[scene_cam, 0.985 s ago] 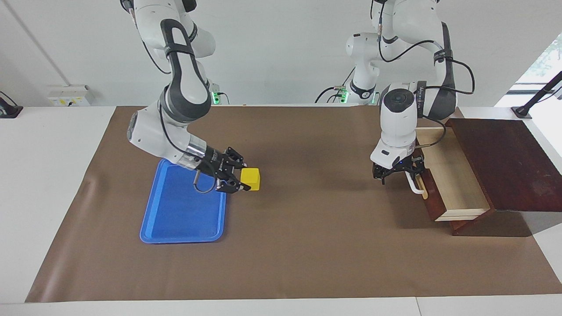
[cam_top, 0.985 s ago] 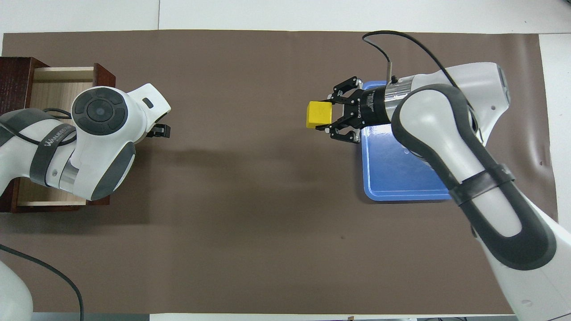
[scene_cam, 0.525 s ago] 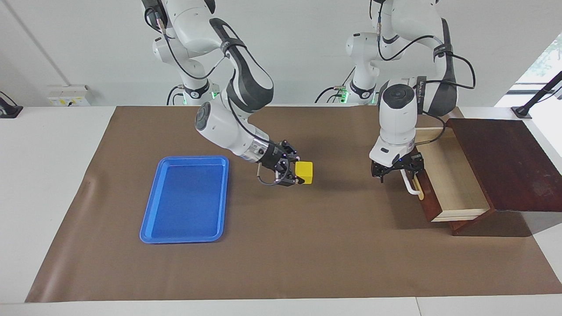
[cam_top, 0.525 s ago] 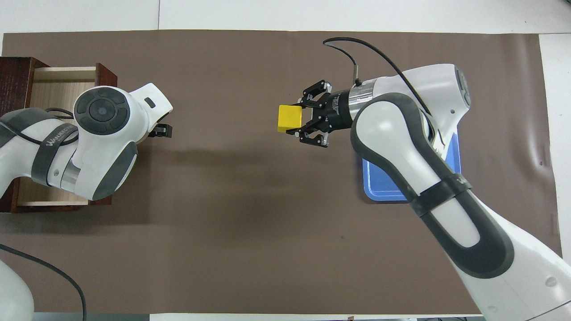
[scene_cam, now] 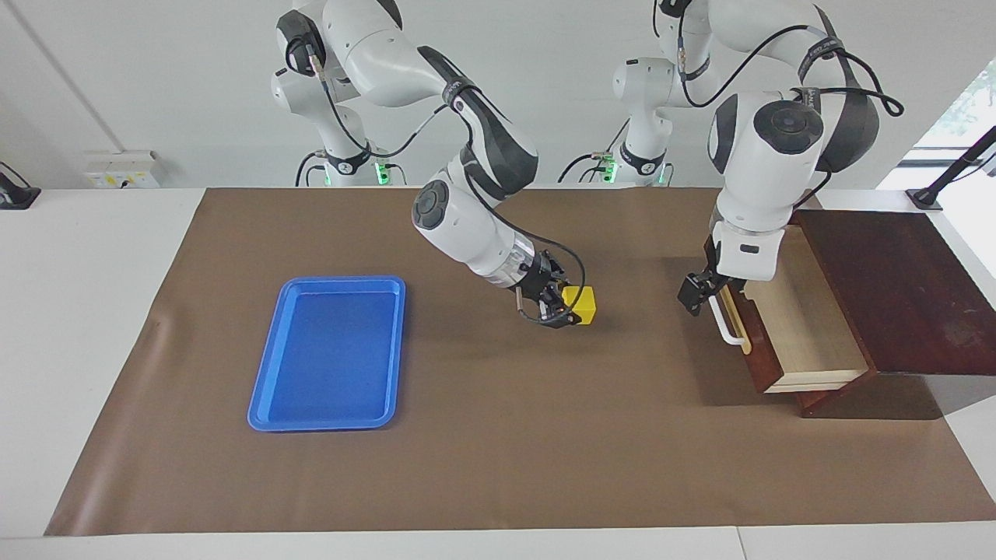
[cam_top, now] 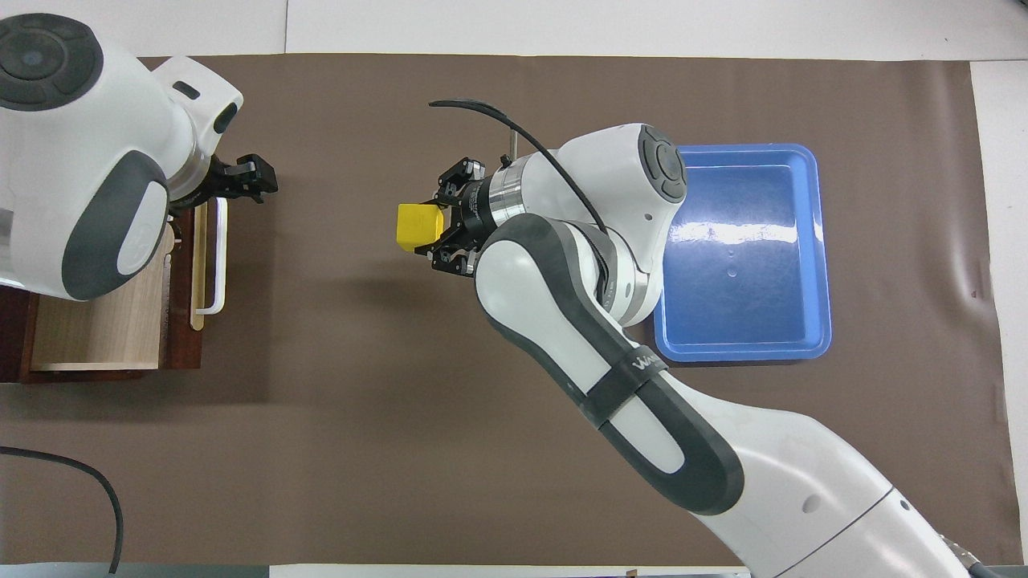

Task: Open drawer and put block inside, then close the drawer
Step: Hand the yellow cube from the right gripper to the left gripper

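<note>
The right gripper (scene_cam: 566, 308) clasped the yellow block (scene_cam: 580, 304) in the air over the middle of the brown-covered table (scene_cam: 498, 435), between the blue tray (scene_cam: 327, 354) and the drawer (scene_cam: 794, 327). The drawer stood pulled out of its dark wood box (scene_cam: 903, 288) at the left arm's end. The left gripper (scene_cam: 692, 292) hung with fingers spread, empty, just above the drawer's white handle (scene_cam: 725, 327).

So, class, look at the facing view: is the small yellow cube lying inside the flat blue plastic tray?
No: the small yellow cube is gripped by the right gripper over the brown mat, well apart from the flat blue plastic tray.
</note>
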Controlling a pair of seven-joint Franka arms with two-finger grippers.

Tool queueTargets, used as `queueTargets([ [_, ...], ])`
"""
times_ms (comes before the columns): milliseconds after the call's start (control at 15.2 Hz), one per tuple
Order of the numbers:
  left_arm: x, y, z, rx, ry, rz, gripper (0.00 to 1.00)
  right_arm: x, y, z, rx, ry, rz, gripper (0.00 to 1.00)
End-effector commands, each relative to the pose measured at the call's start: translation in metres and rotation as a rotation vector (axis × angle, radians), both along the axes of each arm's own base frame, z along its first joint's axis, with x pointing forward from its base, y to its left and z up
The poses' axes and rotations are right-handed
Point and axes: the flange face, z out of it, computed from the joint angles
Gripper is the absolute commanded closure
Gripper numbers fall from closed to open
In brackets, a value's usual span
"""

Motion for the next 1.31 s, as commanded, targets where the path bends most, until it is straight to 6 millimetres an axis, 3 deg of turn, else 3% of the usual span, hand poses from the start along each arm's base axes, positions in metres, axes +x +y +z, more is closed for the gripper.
queueTargets([
  [0, 0.010, -0.014, 0.002, -0.042, -0.016, 0.334, 0.00, -0.001, 0.014, 0.007, -0.009, -0.017, 0.045, 1.00],
  [197, 0.009, -0.020, 0.002, -0.110, -0.013, 0.616, 0.00, -0.001, 0.016, 0.008, 0.003, -0.027, 0.056, 1.00],
  [328, 0.008, -0.025, 0.002, -0.117, -0.018, 0.666, 0.00, 0.000, 0.017, 0.011, 0.012, -0.036, 0.067, 1.00],
  [788, -0.008, -0.066, -0.015, -0.166, -0.047, 1.102, 0.00, 0.003, 0.012, 0.011, 0.111, -0.041, 0.082, 1.00],
  [985, -0.027, -0.101, -0.023, -0.170, -0.048, 1.107, 0.00, 0.004, 0.011, 0.012, 0.131, -0.036, 0.075, 1.00],
  [1116, -0.027, -0.104, -0.019, -0.188, -0.061, 1.216, 0.00, 0.003, 0.012, 0.012, 0.132, -0.035, 0.073, 1.00],
  [1248, -0.039, -0.122, -0.019, -0.156, -0.045, 1.189, 0.00, 0.002, 0.013, 0.009, 0.143, -0.026, 0.063, 1.00],
])
